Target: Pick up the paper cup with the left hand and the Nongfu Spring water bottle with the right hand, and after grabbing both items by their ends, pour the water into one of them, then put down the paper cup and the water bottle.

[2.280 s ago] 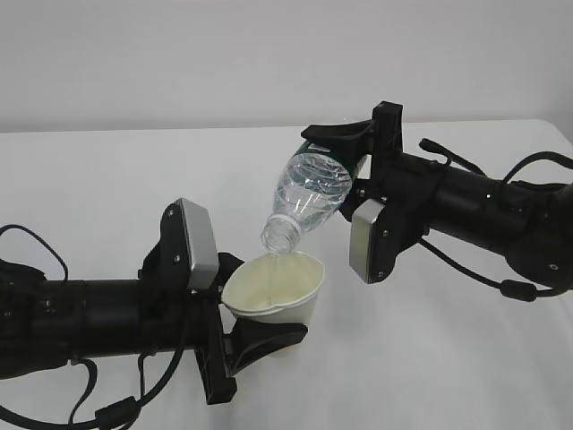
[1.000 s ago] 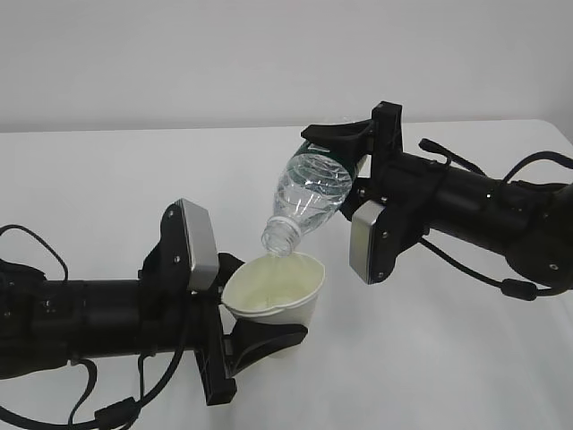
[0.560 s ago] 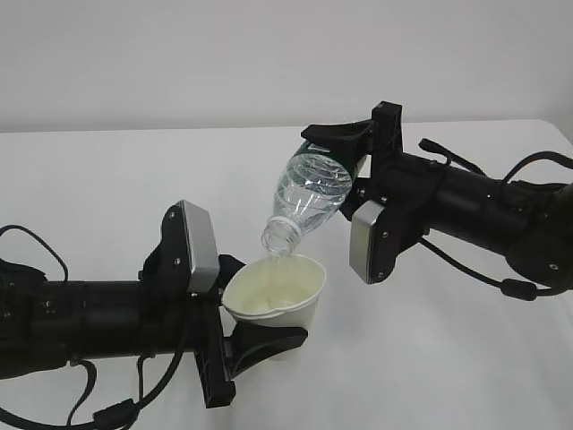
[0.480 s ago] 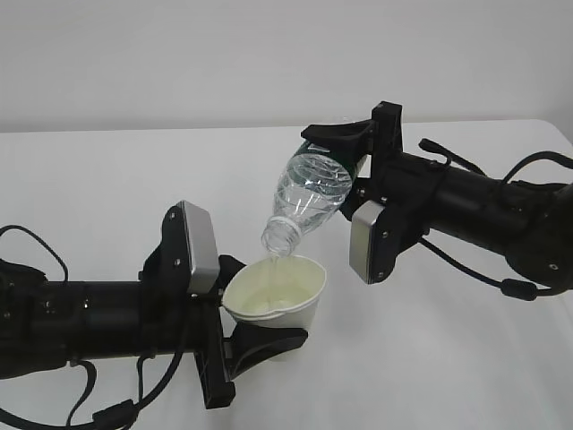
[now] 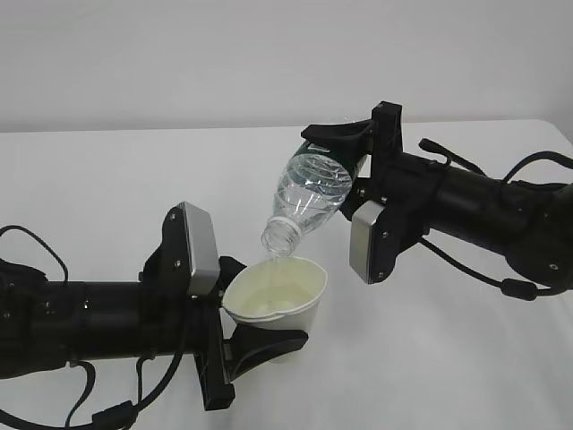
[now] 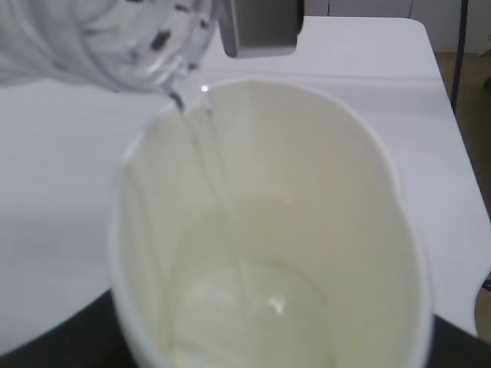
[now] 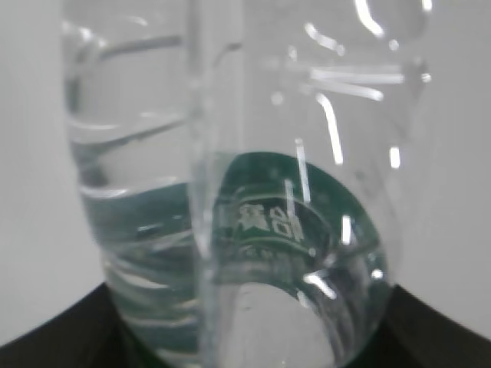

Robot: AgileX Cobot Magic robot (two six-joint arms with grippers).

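Note:
My left gripper (image 5: 258,312) is shut on the white paper cup (image 5: 279,303), held upright just above the table. In the left wrist view the cup (image 6: 360,230) fills the frame, with clear water (image 6: 253,307) pooled at its bottom. My right gripper (image 5: 347,164) is shut on the base end of the Nongfu Spring water bottle (image 5: 309,193). The bottle tilts neck-down to the left, its open mouth just above the cup's rim. A thin stream of water (image 6: 219,184) runs from the mouth down the cup's inner wall. The bottle's green label (image 7: 261,218) shows in the right wrist view.
The white table (image 5: 448,358) stretches under both arms, with a pale wall (image 5: 269,54) behind it. The right arm's silver wrist plate (image 5: 365,242) hangs close to the right of the cup. Black cables (image 5: 501,278) loop off both arms.
The cup and left gripper have sunk very slightly. The bottle keeps the same tilt and a thin stream still runs into the cup.

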